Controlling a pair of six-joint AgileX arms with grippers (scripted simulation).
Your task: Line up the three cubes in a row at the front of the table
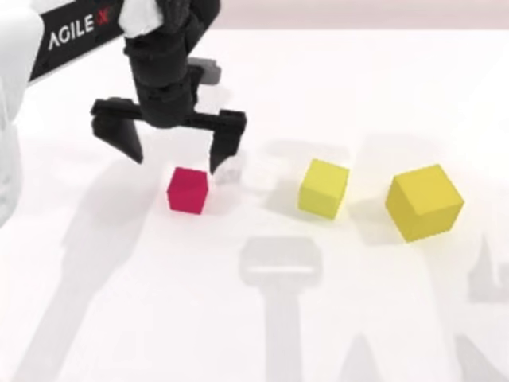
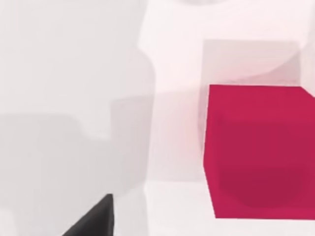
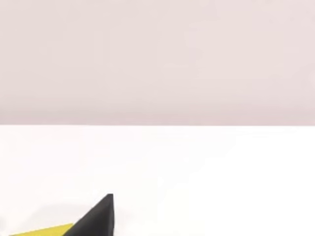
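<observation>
Three cubes sit in a row: red cube (image 1: 188, 191) left, yellow cube (image 1: 324, 188) middle, big cube (image 1: 425, 202) right. Left gripper (image 1: 172, 153) hovers spread just beyond the red one, which looks light and rigid; grip its flat opposite sides. Right gripper is barely in view; its fingers cannot be judged.

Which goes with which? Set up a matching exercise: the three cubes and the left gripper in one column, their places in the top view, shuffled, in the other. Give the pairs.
1. magenta-red cube
2. smaller yellow cube
3. largest yellow cube
4. left gripper

A. middle of the row
B. open, above the row's left end
C. right end of the row
D. left end of the row

Pairs: 1-D, 2-A, 3-C, 4-B
</observation>
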